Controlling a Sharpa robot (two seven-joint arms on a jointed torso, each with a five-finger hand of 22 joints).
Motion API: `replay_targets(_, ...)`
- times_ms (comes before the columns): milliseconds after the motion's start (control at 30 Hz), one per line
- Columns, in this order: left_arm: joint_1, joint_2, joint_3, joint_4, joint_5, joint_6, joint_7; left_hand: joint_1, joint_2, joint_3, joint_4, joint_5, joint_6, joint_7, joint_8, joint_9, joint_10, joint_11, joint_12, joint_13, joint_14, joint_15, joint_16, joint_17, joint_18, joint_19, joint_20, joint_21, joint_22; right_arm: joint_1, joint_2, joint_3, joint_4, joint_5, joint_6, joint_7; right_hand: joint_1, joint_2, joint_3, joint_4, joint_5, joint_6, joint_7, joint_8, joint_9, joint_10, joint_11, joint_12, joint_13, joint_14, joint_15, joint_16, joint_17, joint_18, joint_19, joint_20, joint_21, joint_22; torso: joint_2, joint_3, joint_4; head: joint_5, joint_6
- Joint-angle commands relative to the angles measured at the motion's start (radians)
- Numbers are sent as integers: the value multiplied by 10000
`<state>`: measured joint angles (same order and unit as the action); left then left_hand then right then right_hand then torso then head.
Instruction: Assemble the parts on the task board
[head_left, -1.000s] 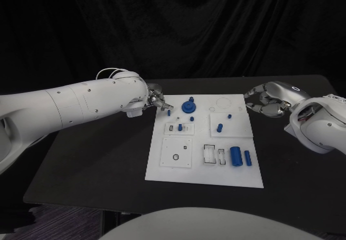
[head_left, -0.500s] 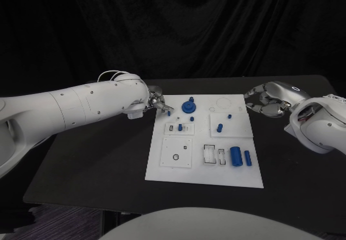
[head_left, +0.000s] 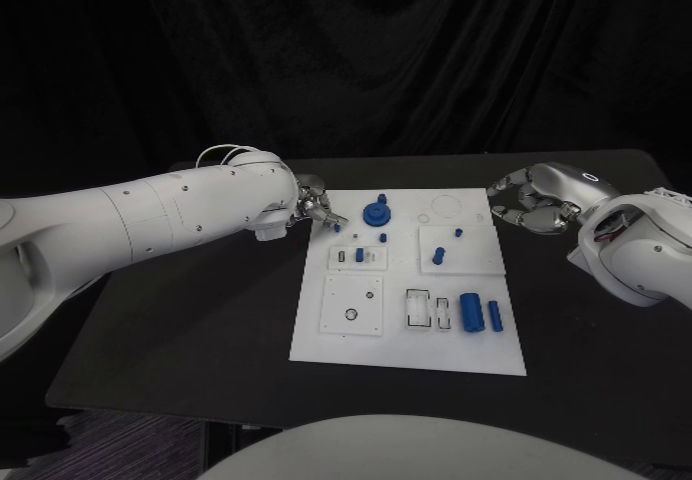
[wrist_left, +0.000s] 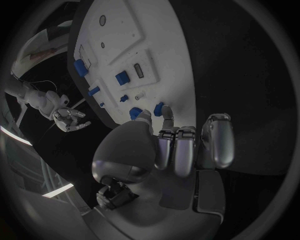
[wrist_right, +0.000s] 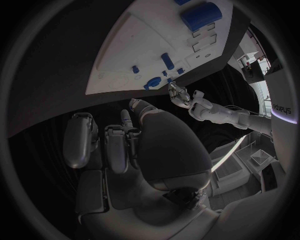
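Note:
The white task board (head_left: 325, 335) lies in the middle of the table. My left hand (head_left: 307, 207) hovers at the board's far left corner, most fingers (wrist_left: 181, 145) curled in, thumb and index finger nearly closed. Their tips are close beside a small blue peg (head_left: 338, 226) (wrist_left: 159, 108) that stands on the board; I see no grip on it. A blue gear (head_left: 378, 212) stands just right of the peg. My right hand (head_left: 531, 206) (wrist_right: 134, 140) hangs off the board's far right corner, fingers curled in with nothing in them.
More blue parts are on the board: pegs (head_left: 385, 238) (head_left: 459, 232) (head_left: 437, 257), a short block (head_left: 361, 255), a thick cylinder (head_left: 470, 310) and a thinner one (head_left: 496, 316) at the near right. The black table (head_left: 188, 330) surrounds the board.
My left arm has drifted slightly. Both hands and the parts stay where they were.

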<state>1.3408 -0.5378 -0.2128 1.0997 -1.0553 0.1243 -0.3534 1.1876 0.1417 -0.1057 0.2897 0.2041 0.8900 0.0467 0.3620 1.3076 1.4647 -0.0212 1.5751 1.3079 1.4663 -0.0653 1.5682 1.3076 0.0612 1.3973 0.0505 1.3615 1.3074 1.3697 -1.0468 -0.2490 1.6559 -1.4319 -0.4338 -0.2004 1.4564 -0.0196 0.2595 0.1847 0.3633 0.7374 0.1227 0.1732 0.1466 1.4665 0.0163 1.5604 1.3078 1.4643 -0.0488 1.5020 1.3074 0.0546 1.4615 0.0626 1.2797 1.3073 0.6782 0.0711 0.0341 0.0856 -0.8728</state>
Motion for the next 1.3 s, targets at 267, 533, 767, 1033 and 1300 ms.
replay_targets(267,-24,68,10,-86,82,-48,390,105,114,103,-23,385,94,57,-239,61,1061,93,-43,2629,1045,104,26,2632,78,-98,70,-126,1085,-22,-11,7,24,-20,97,-148,-82,48,77,-7,35,81,-12,-33,-14,839,43,-32,2455,861,23,-56,2021,114,-54,-1,-55,1753,5,3,-1,-57,2)
replay_targets(533,-40,99,10,-134,84,-32,443,154,129,165,-24,581,133,54,-331,58,1061,96,-43,2629,1045,109,26,2632,92,-144,76,-185,1067,-22,-14,7,33,-19,127,-168,-90,42,94,-12,36,85,-10,-40,-22,814,44,-50,2433,856,22,-76,2004,118,-61,-2,-75,1748,12,2,2,-77,2)
replay_targets(767,-57,128,10,-182,84,-66,479,264,99,272,-32,893,171,50,-466,69,1061,95,-43,2629,1045,112,26,2632,103,-187,83,-244,1062,-22,-14,7,35,-19,153,-179,-84,36,128,-33,69,93,-13,-47,-34,803,41,-59,2421,854,20,-82,1999,120,-66,-4,-91,1744,5,5,-4,-78,2)
replay_targets(1033,-77,166,10,-262,84,-97,515,301,80,303,-39,960,177,48,-503,74,1061,95,-43,2629,1045,114,26,2632,112,-215,84,-281,1047,-22,-20,7,43,-18,177,-199,-84,28,159,-50,118,100,-13,-54,-45,803,38,-60,2421,854,18,-88,1994,120,-66,-7,-96,1743,4,4,1,-99,2)
replay_targets(1300,-92,186,10,-278,84,-113,515,484,36,491,-51,1316,207,42,-639,105,1061,93,-43,2629,1045,115,26,2632,125,-260,86,-349,1043,-21,-19,7,46,-18,192,-208,-86,20,178,-62,155,105,-13,-59,-52,799,38,-64,2416,855,17,-85,1996,121,-67,-8,-102,1742,-1,1,0,-97,2)
